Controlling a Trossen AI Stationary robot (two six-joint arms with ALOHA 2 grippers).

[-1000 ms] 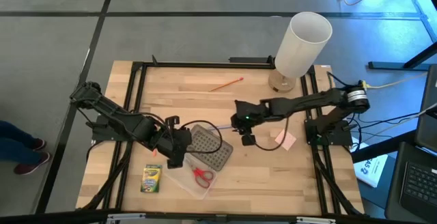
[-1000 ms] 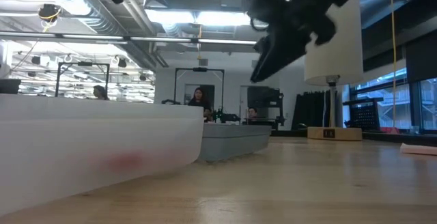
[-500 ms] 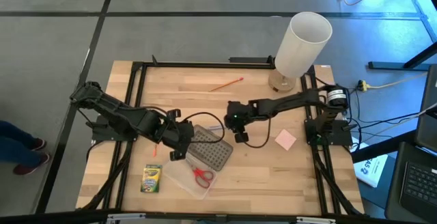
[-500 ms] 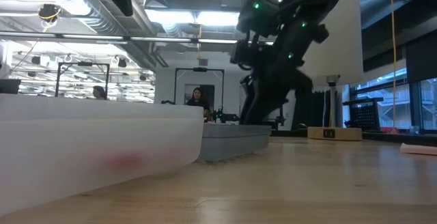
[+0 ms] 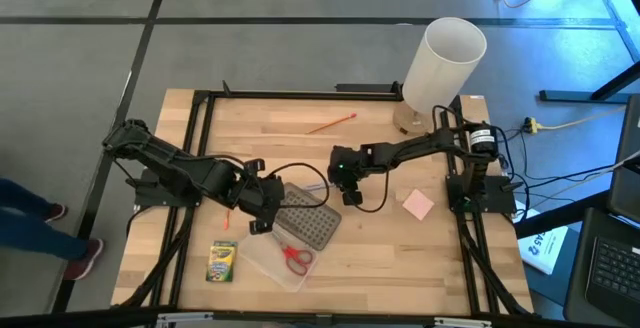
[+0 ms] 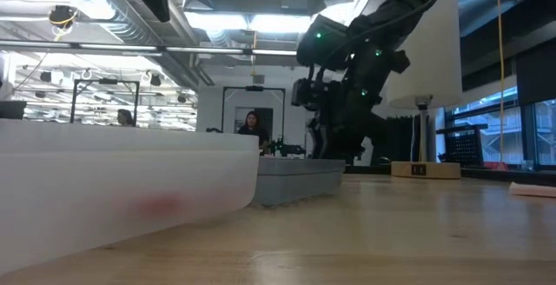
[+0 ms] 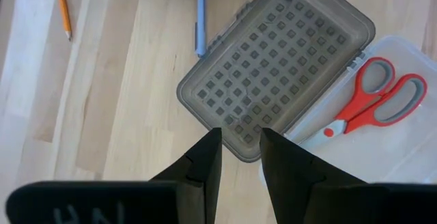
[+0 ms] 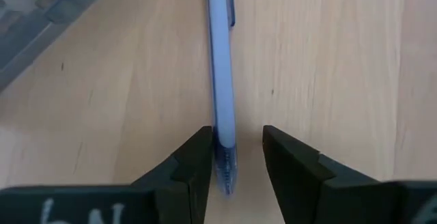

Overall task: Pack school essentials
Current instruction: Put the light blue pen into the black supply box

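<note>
— Bluish-purple pen [image 8: 222, 80] — where did it lie against the right gripper [image 8: 232, 149]?

— Flat on the wooden bench [image 5: 380, 258], near the middle, its end reaching in between the right gripper's two fingers [image 8: 194, 157]. The fingers stood a narrow gap apart, one on each side of the barrel; I could not tell whether they were pressing on it.

— And from above?

— The right gripper [image 5: 347, 173] hung over the bench's middle, just beside the far corner of the grey dotted lid [image 5: 306, 217]. The pen [image 7: 200, 19] ran away from that corner.

— The left gripper?

— The left gripper [image 5: 262, 206] was at the lid's left edge, its fingers [image 7: 205, 162] set a narrow gap apart with nothing between them, pointing at the lid [image 7: 276, 67].

— The rest of the essentials?

— Red-handled scissors [image 5: 295, 259] lay inside the clear box [image 5: 262, 258], toward the near edge. The green-and-yellow crayon box [image 5: 221, 261] sat left of that, by the near left corner. The small pink block [image 5: 418, 204] was near the right edge, and the thin orange pencil [image 5: 331, 123] lay toward the far edge. The tall white cylinder [image 5: 443, 63] stood at the far right corner.
</note>
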